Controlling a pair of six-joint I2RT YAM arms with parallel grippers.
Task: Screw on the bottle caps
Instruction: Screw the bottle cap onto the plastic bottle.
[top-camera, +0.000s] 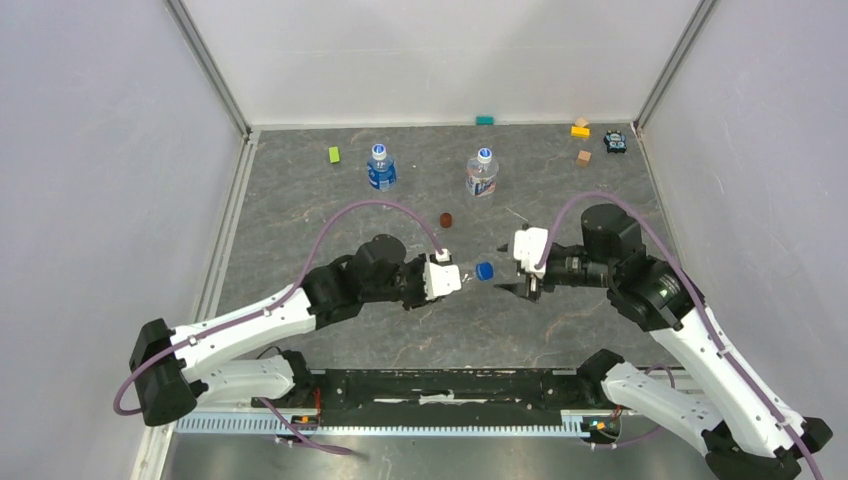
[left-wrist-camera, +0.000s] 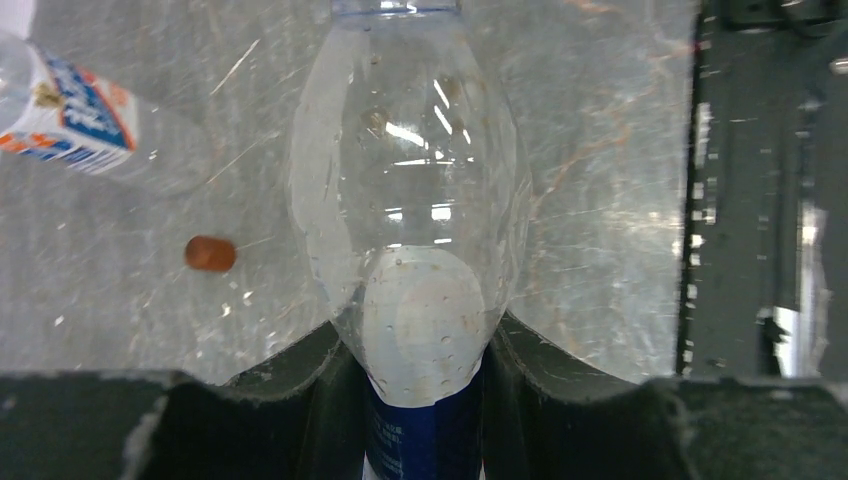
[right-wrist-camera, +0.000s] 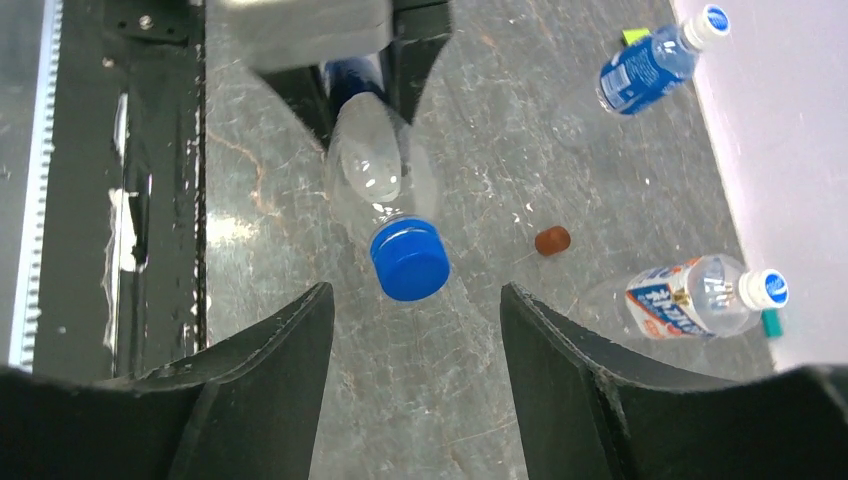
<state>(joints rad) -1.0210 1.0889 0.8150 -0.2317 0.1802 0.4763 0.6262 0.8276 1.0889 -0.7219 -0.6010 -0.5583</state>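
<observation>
My left gripper (top-camera: 440, 278) is shut on a clear bottle (left-wrist-camera: 410, 200) and holds it on its side above the table, neck toward the right arm. A solid blue cap (right-wrist-camera: 410, 260) sits on its mouth; it also shows in the top view (top-camera: 485, 270). My right gripper (right-wrist-camera: 415, 310) is open, its fingers on either side of the cap and just short of it, not touching. Two more bottles (top-camera: 380, 170) (top-camera: 482, 175) stand at the back, each with a whitish-blue cap (top-camera: 378, 150) (top-camera: 484, 155) on top.
A dark red-brown disc (top-camera: 446, 219) lies between the back bottles and the grippers. A green block (top-camera: 334, 154), a teal block (top-camera: 485, 120), a yellow block (top-camera: 580, 129), a tan block (top-camera: 583, 157) and a dark toy (top-camera: 614, 141) lie along the back. White walls enclose the table.
</observation>
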